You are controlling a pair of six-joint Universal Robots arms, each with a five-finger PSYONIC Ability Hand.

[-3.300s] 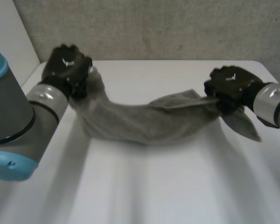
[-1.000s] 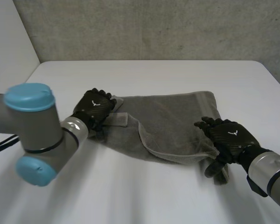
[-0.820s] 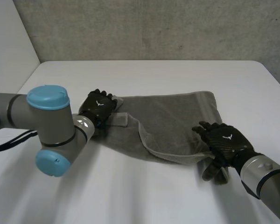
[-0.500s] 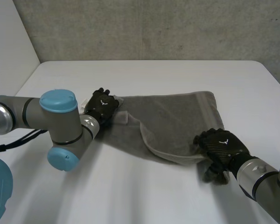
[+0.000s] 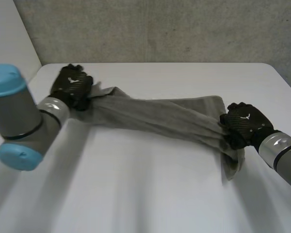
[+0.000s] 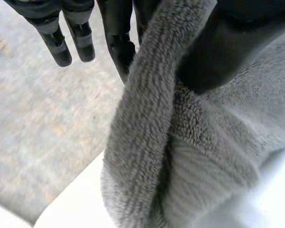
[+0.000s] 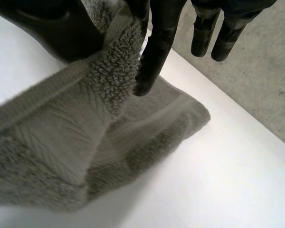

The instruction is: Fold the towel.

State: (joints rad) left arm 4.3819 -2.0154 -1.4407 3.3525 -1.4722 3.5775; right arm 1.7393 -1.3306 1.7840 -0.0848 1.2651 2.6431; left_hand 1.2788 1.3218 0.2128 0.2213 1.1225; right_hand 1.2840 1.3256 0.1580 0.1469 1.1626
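Head view: a grey towel (image 5: 155,119) is seen drawn into a long band across the middle of the frame over the white table (image 5: 150,194), gripped at upper left by the left hand (image 5: 72,87) and at centre right by the right hand (image 5: 242,125).

Left wrist view: a thick towel (image 6: 180,142) edge is clamped between the left hand's (image 6: 116,28) thumb and a finger.

Right wrist view: a towel (image 7: 85,137) end is pinched between the right hand's (image 7: 159,47) thumb and a finger.

The towel (image 5: 155,119) was strung right across the middle of the table (image 5: 136,194), left hand (image 5: 72,87) to right hand (image 5: 242,125), so that line was blocked. Bare tabletop lay in front and behind, up to the concrete wall (image 5: 160,29).
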